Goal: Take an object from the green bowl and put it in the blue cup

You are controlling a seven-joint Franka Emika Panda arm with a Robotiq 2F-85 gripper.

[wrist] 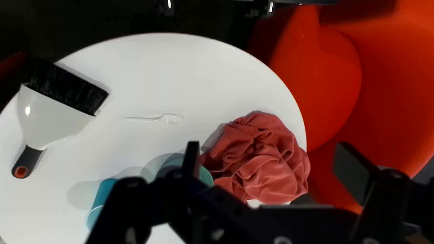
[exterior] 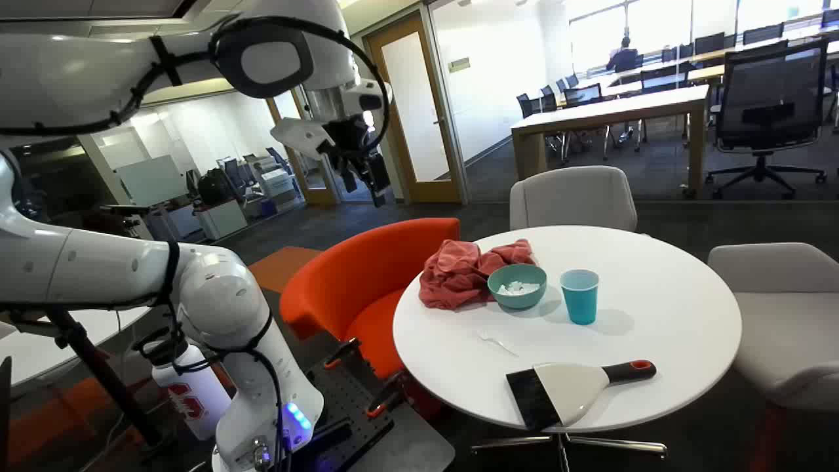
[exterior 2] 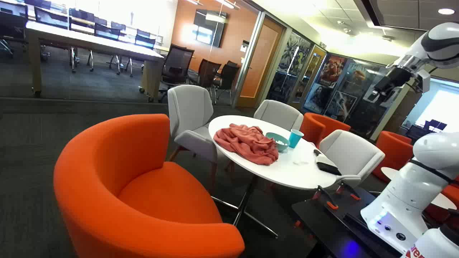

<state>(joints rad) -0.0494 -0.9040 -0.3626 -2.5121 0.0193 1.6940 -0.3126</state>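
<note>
The green bowl (exterior: 522, 302) stands on the white table with several small white pieces (exterior: 517, 288) inside. Bowl (exterior 2: 283, 147) and pieces (exterior 2: 280, 142) also show in an exterior view. The blue cup (exterior: 581, 303) stands upright beside the bowl; it also shows in an exterior view (exterior 2: 295, 139). My gripper (exterior: 365, 183) is high above and away from the table, open and empty; it also shows in an exterior view (exterior 2: 376, 94). In the wrist view its fingers (wrist: 268, 152) are wide apart and partly cover the bowl (wrist: 206, 176) and the cup (wrist: 102, 196). The bowl's contents are hidden there.
A crumpled red cloth (exterior: 452, 278) lies against the bowl. A clear plastic spoon (wrist: 149, 118) and a white brush with black bristles (exterior: 571, 390) lie on the round table (exterior: 668, 314). An orange chair (exterior: 367, 275) and grey chairs (exterior: 573, 200) surround it.
</note>
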